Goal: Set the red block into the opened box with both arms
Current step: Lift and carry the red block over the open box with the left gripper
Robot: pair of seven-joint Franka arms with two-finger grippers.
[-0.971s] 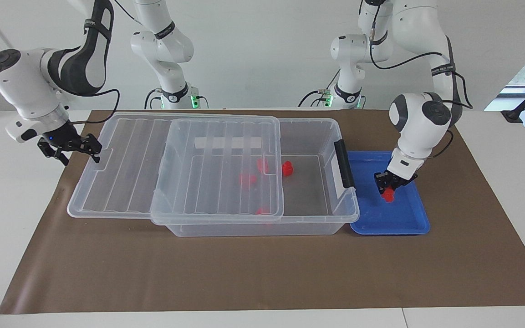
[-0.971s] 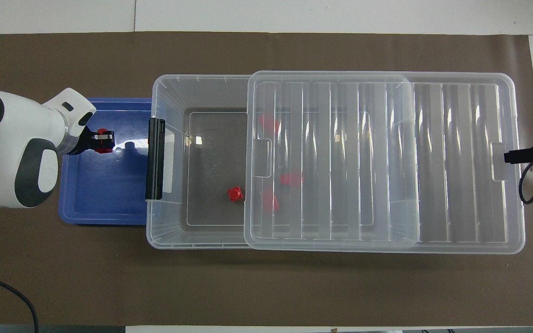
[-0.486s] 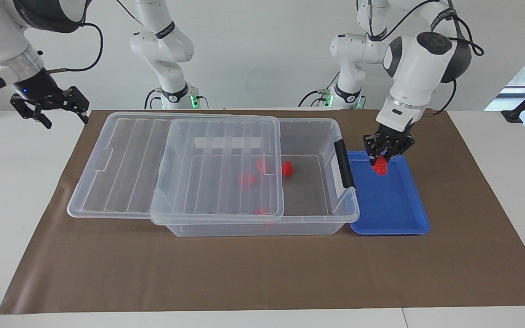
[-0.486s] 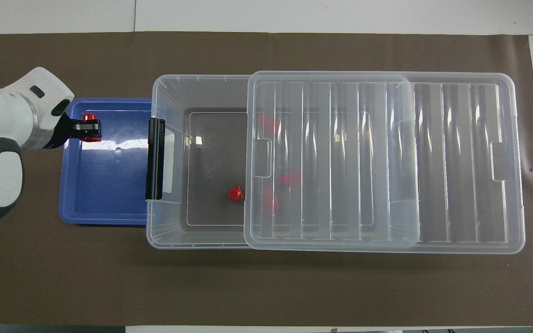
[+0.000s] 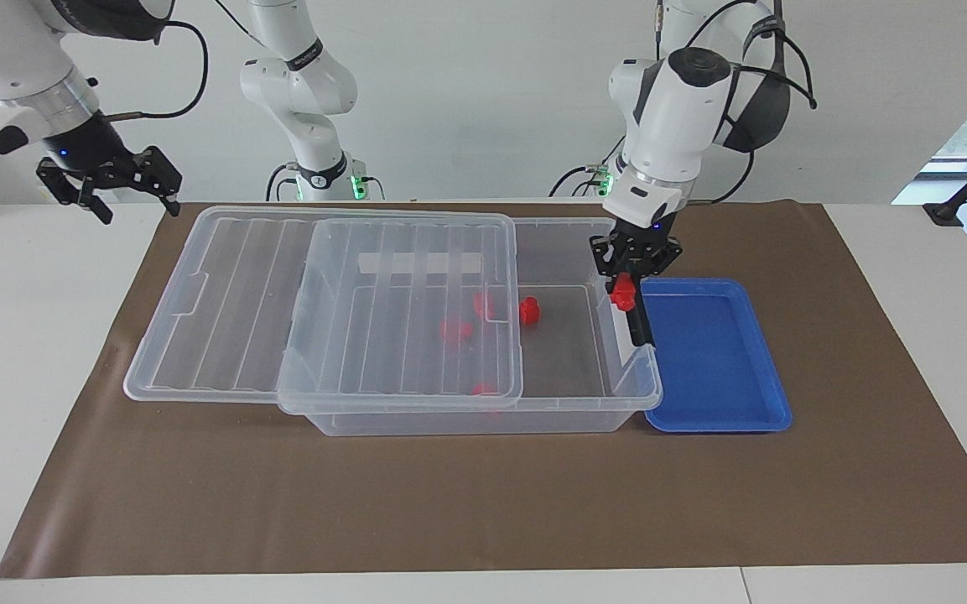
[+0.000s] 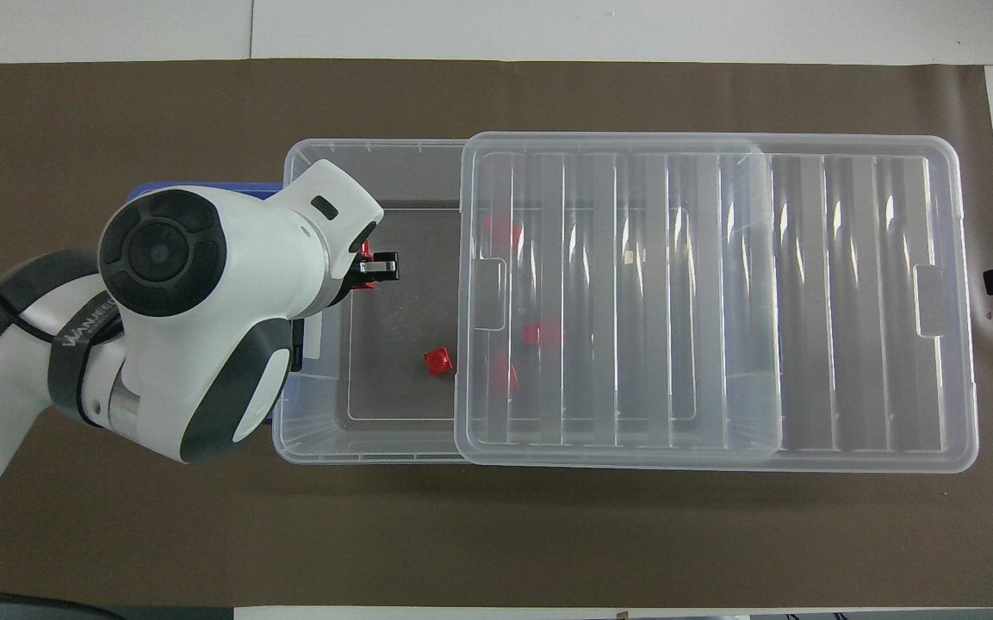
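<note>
The red block (image 5: 621, 288) is up in the air, pinched in the left claw (image 5: 632, 267), just inward of the black latch (image 5: 636, 304), above the uncovered floor of the opened box (image 5: 533, 419). Big change: a second ago it sat low in the blue tray (image 5: 722, 403); now it has been lifted out and carried across to the box's rim. From overhead the left claw (image 6: 373, 267) already sits over the uncovered part of the box, at about nine o'clock of the box floor. That looks like the carry nearly done; a little more travel inward and a release should drop it in.

Inside, one red block (image 5: 529, 311) lies in the uncovered part, and three more (image 5: 455, 330) show through the ribbed lid (image 5: 324, 310), which is slid toward the right arm's end and covers most of the box. So only a narrow opening is there, with the box floor under the load and the latch and rim behind it.

The right claw (image 5: 110, 180) has pulled up off the lid's end and hangs spread wide, empty, at about ten o'clock of the table (image 5: 30, 335), waiting.
</note>
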